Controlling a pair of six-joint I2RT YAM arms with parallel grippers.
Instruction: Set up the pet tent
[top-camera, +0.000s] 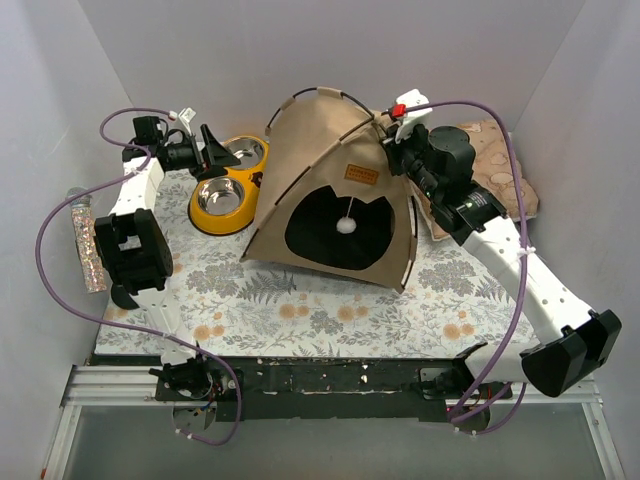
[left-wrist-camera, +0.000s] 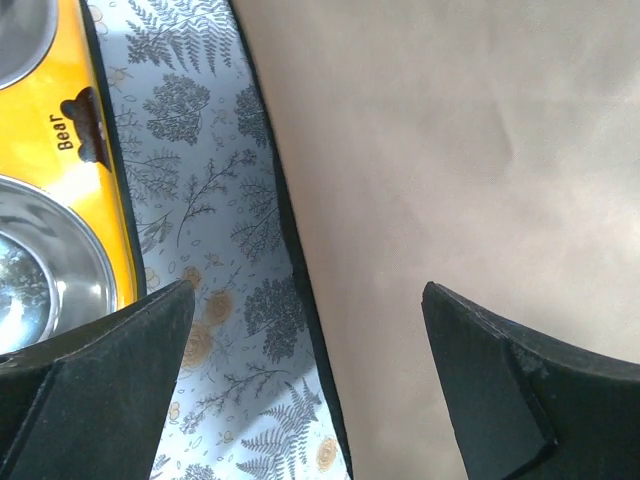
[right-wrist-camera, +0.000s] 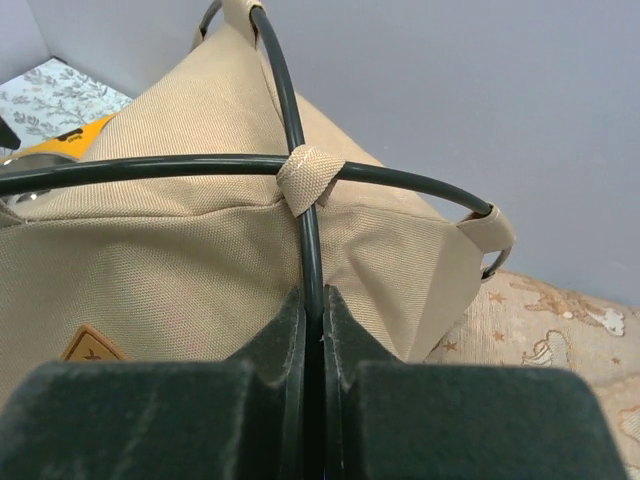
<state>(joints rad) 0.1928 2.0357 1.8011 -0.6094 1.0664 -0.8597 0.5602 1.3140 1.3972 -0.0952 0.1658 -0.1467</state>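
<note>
The tan pet tent (top-camera: 320, 170) stands raised on the floral mat, its cat-ear doorway facing the near side and black poles crossing over its top. My right gripper (top-camera: 392, 150) is at the tent's upper right and is shut on a black pole (right-wrist-camera: 312, 250), just below the tan loop (right-wrist-camera: 308, 180) where the poles cross. My left gripper (top-camera: 212, 147) is open and empty, left of the tent above the bowl. In the left wrist view its fingers (left-wrist-camera: 120, 370) straddle the tent's black-trimmed bottom edge (left-wrist-camera: 300, 290) from above, apart from it.
A yellow double steel bowl (top-camera: 228, 182) sits left of the tent, close under my left gripper. A pinkish-beige cushion (top-camera: 500, 165) lies behind the right arm. A glittery tube (top-camera: 88, 240) lies at the mat's left edge. White walls close in on three sides.
</note>
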